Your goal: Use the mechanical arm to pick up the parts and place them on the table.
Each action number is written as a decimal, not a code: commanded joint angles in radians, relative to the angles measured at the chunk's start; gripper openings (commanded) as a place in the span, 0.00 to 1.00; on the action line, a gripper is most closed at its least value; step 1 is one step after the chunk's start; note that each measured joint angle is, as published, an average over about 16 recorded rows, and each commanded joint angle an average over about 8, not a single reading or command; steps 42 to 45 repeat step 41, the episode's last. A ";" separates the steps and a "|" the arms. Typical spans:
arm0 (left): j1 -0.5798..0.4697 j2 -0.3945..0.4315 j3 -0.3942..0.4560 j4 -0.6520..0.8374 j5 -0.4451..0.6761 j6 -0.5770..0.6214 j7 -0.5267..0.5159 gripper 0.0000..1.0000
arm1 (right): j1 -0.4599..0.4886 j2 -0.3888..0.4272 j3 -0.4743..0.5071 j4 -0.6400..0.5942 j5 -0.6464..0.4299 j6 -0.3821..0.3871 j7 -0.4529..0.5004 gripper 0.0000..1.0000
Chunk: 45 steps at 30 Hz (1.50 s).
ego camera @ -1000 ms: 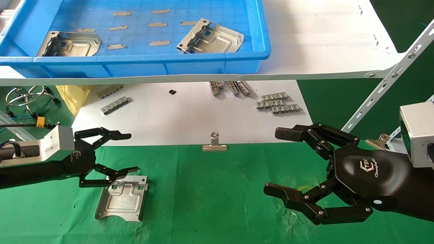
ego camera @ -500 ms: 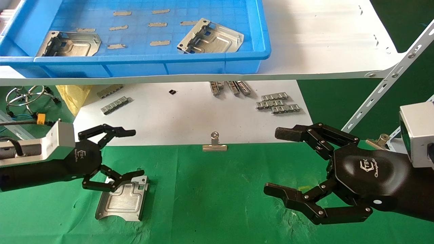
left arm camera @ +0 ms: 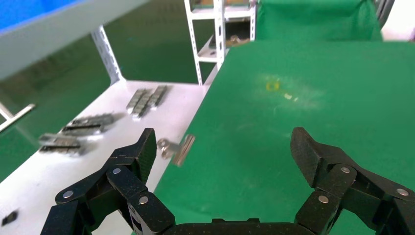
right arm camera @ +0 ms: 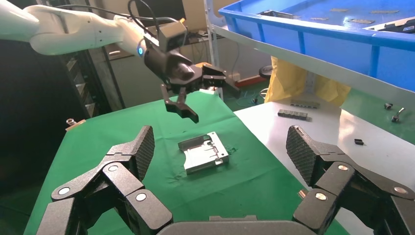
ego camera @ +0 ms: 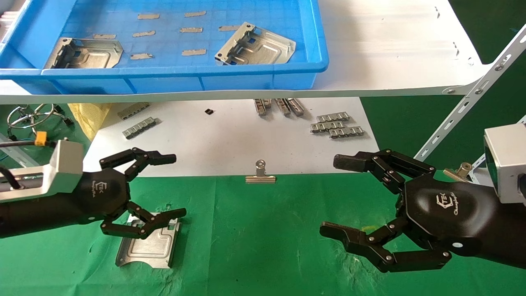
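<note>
A blue tray (ego camera: 254, 76) stands on the white shelf board (ego camera: 390, 53) above the work area. It holds two parts: one part (ego camera: 84, 52) lies near the tray's left front corner, and a second part (ego camera: 255, 44) lies near the right front, resting at an angle. Small grey strips (ego camera: 193, 52) are scattered flat across the tray floor between and behind them.

Below the shelf, a third part (ego camera: 150, 242) lies flat on the green-cloth bench (ego camera: 254, 246), outside the tray. In the right wrist view this plate (right arm camera: 203, 152) sits alone on the cloth, with the left end effector (right arm camera: 188, 93) raised above it and clear of it.

The left end effector (ego camera: 154, 191) is over the near-left area of the bench, fingers spread wide and empty; its lower fingers (ego camera: 156, 220) overlap the plate's upper edge in the head view, though contact cannot be judged from that angle alone. The right end effector (ego camera: 341, 197) is on the right side above the bench, also spread wide and holding nothing.

On the white sheet (ego camera: 230, 139) behind the cloth lie ribbed metal strips (ego camera: 335, 124) in small groups, and a binder clip (ego camera: 260, 174) sits at the edge where the sheet meets the cloth.
</note>
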 commanded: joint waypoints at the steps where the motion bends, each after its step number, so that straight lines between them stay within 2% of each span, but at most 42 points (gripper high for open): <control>1: 0.018 -0.007 -0.021 -0.039 -0.004 -0.003 -0.029 1.00 | 0.000 0.000 0.000 0.000 0.000 0.000 0.000 1.00; 33: 0.300 -0.122 -0.346 -0.644 -0.071 -0.058 -0.487 1.00 | 0.000 0.000 0.000 0.000 0.000 0.000 0.000 1.00; 45: 0.332 -0.135 -0.384 -0.714 -0.080 -0.063 -0.528 1.00 | 0.000 0.000 0.000 0.000 0.000 0.000 0.000 1.00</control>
